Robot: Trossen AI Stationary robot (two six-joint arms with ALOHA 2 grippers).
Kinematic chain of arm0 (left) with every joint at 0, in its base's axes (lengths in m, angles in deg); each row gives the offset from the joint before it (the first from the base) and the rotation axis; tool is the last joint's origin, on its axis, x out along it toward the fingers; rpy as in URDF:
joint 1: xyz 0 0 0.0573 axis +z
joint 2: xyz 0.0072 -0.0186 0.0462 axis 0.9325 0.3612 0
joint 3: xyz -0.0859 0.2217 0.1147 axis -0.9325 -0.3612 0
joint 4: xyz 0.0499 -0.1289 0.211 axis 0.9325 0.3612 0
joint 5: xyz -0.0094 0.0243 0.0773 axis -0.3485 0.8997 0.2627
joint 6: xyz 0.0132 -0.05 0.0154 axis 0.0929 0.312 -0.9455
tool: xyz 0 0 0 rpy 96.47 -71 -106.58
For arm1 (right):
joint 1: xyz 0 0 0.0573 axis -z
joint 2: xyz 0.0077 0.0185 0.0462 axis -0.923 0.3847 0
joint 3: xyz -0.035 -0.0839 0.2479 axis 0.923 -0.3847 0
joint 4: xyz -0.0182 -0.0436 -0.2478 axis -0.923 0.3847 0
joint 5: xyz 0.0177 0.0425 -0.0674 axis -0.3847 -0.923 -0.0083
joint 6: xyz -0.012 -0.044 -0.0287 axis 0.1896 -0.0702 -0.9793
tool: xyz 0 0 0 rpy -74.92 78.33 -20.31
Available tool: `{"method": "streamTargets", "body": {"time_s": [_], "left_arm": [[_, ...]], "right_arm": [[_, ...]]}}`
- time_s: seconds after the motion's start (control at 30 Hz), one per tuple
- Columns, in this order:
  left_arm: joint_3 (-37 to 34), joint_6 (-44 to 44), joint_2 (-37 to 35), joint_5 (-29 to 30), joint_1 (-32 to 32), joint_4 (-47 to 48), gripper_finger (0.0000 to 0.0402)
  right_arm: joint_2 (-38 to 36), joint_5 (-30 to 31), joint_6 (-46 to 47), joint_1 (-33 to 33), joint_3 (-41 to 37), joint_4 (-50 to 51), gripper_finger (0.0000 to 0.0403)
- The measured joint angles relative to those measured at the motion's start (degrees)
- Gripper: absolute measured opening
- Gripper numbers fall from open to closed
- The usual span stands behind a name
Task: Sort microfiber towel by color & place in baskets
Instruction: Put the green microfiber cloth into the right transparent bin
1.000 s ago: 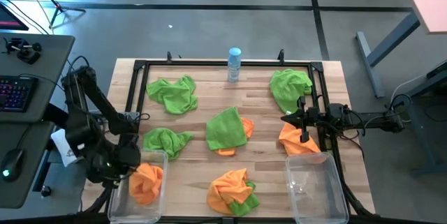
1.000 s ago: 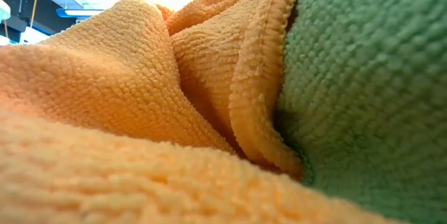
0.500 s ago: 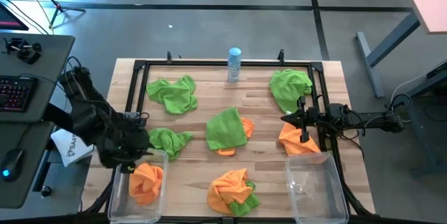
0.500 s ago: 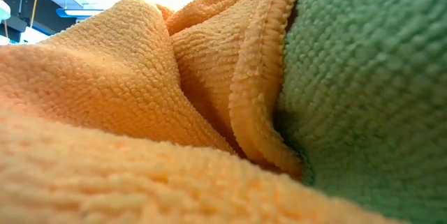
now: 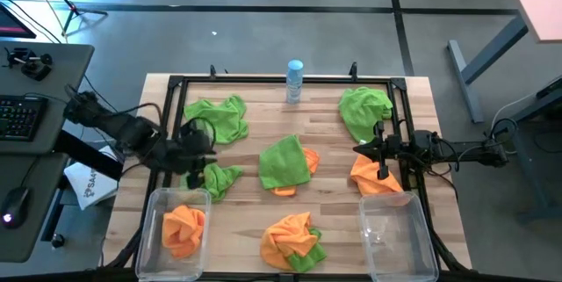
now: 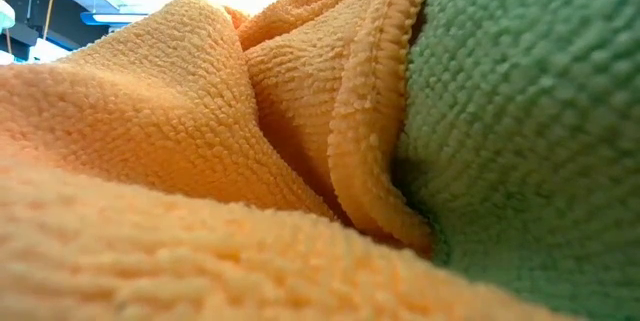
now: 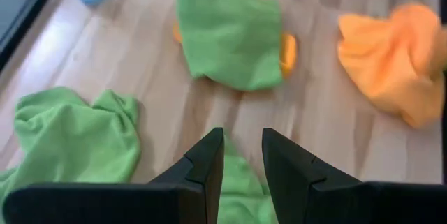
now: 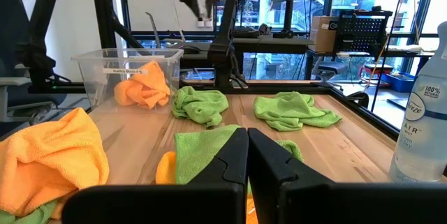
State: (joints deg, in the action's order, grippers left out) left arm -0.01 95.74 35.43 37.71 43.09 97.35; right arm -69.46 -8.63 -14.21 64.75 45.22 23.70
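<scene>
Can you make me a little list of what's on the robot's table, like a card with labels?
left basket: holds one orange towel
right basket: no towel inside
green towels: four loose on the table, one below the left pincer
orange towels: one beside the right pincer, shut
mixed pile: orange and green, front middle
bottle: upright at the back edge

Your left gripper [image 5: 200,152] reaches in from the left edge of the worktop [image 5: 255,212], arm stretched nearly level, fingers [image 7: 207,160] slightly parted and holding nothing. Your right gripper [image 5: 376,152] sits low at the right side, fingers [image 8: 230,155] pressed together, arm extended straight inward.
</scene>
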Motion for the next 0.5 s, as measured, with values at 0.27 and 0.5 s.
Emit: {"method": "streamTargets", "body": {"time_s": [0.27,0.5], "left_arm": [[0.0,-4.4,0.5,-0.5,10.8,-2.8,0.0087],[0.0,-5.7,0.4,-1.6,18.0,-3.6,0.0087]], "right_arm": [[0.0,0.0,0.0,0.0,0.0,0.0,0.0000],[0.0,0.0,1.5,0.0,0.0,0.0,0.0000]]}}
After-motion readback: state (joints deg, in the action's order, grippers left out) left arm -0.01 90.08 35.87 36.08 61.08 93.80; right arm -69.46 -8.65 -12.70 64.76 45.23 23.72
